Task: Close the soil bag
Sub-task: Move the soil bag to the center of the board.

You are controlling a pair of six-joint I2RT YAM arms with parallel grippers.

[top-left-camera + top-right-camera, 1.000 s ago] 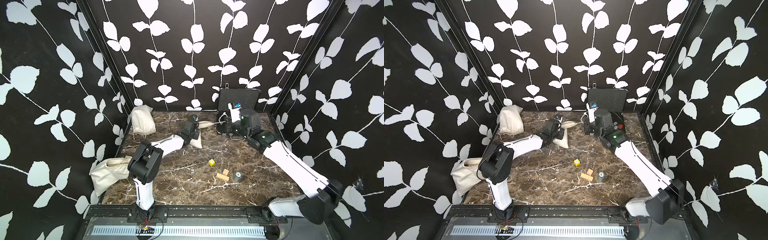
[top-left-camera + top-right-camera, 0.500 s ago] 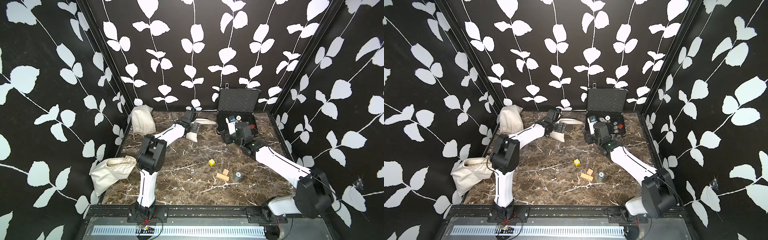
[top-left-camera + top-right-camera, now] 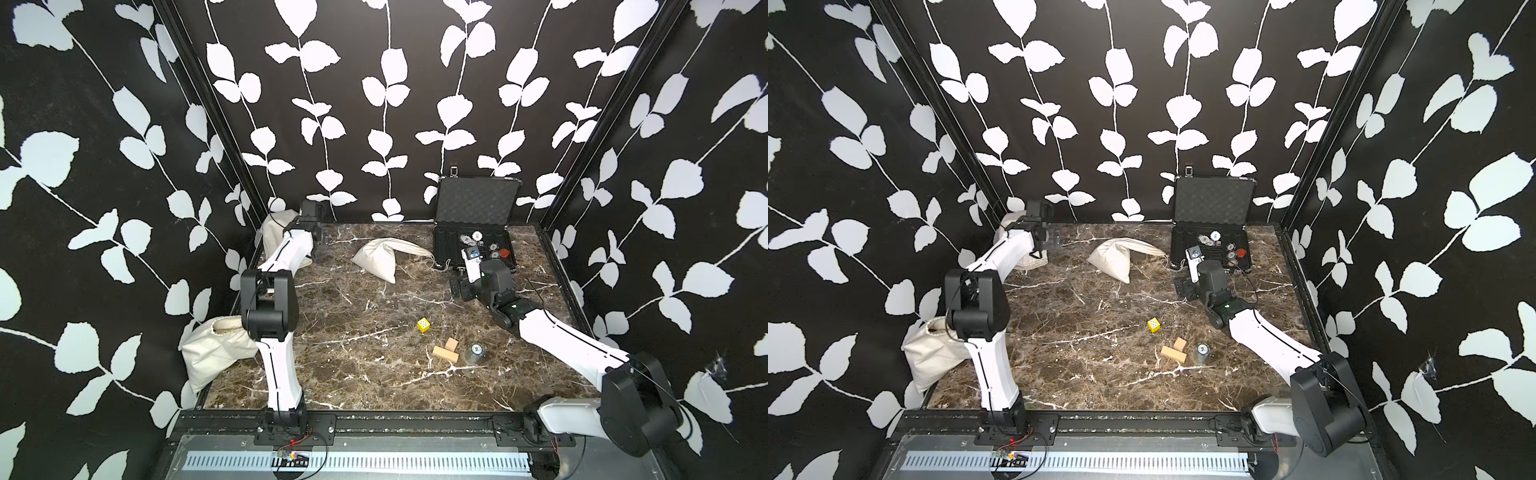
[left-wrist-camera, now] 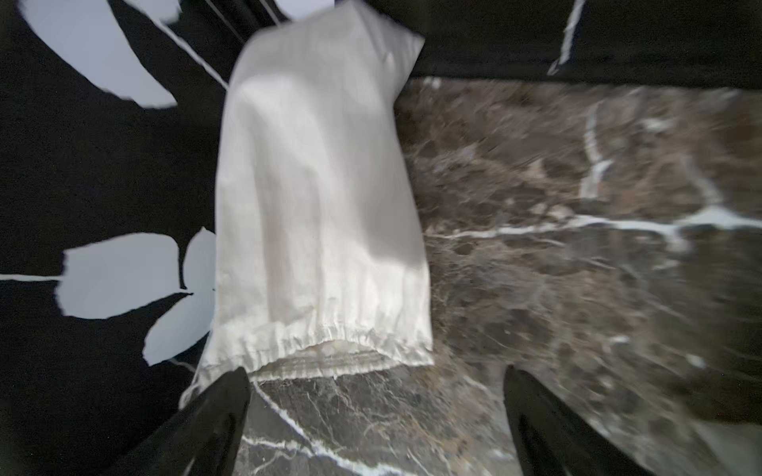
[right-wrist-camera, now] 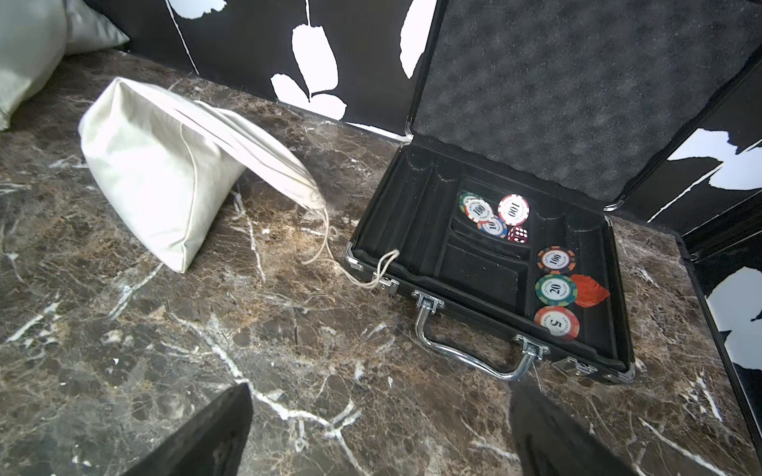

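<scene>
Far left, my left gripper (image 4: 375,375) hangs spread and empty at the gathered mouth of a cream cloth sack (image 4: 317,185) in the corner. The cream drawstring soil bag (image 3: 376,262) lies far centre, its neck drawn narrow. Its thin cord (image 5: 328,237) trails over the rim of the open black chip case (image 5: 577,90). If it snags on a latch there, the neck could be tugged loose. My right gripper (image 5: 379,389), equally spread and empty, sits nearby.

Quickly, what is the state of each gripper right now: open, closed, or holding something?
Left gripper: open, holding nothing.
Right gripper: open, holding nothing.
</scene>
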